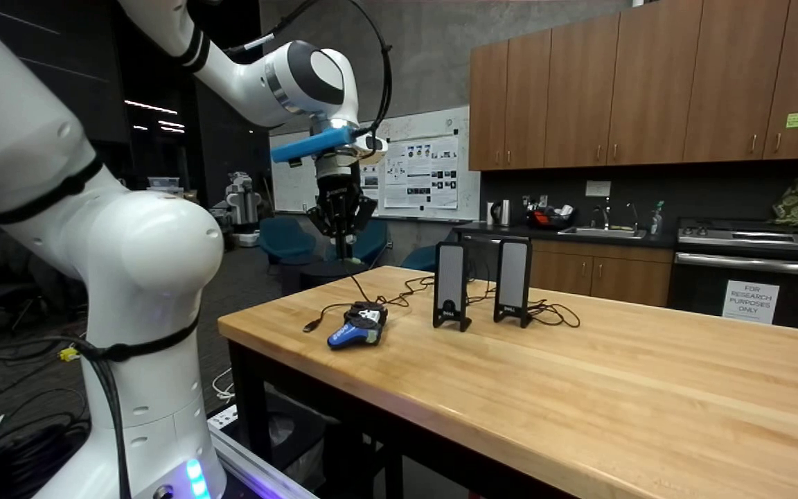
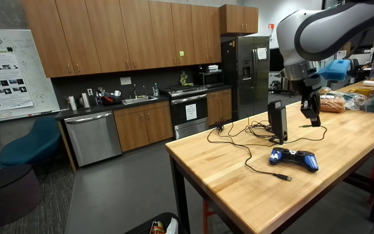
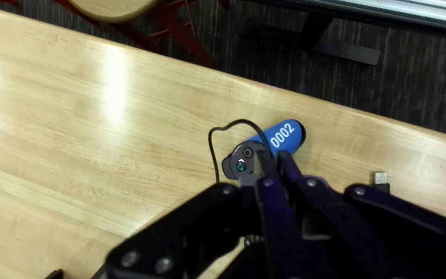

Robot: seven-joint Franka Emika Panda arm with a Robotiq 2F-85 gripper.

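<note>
Pale wood planks form the table (image 1: 614,367) in an exterior view, and above it the claw (image 1: 344,254) is clenched on a thin black cable (image 1: 359,285), which hangs down near a blue game controller (image 1: 359,324) and two upright speakers (image 1: 450,277). Brown cabinets (image 1: 652,97), a sink (image 1: 603,233) and a whiteboard (image 1: 470,159) stand behind.

In an exterior view, the cable's green plug (image 2: 305,126) juts out beside the claw, over the table; beyond are a steel refrigerator (image 2: 261,84), a dishwasher (image 2: 93,138) and a teal chair (image 2: 31,143).

In the wrist view, the cable loops out from the claw above the controller, a USB plug (image 3: 380,180) lies on the table, and dark carpet (image 3: 362,89) shows past the edge.
</note>
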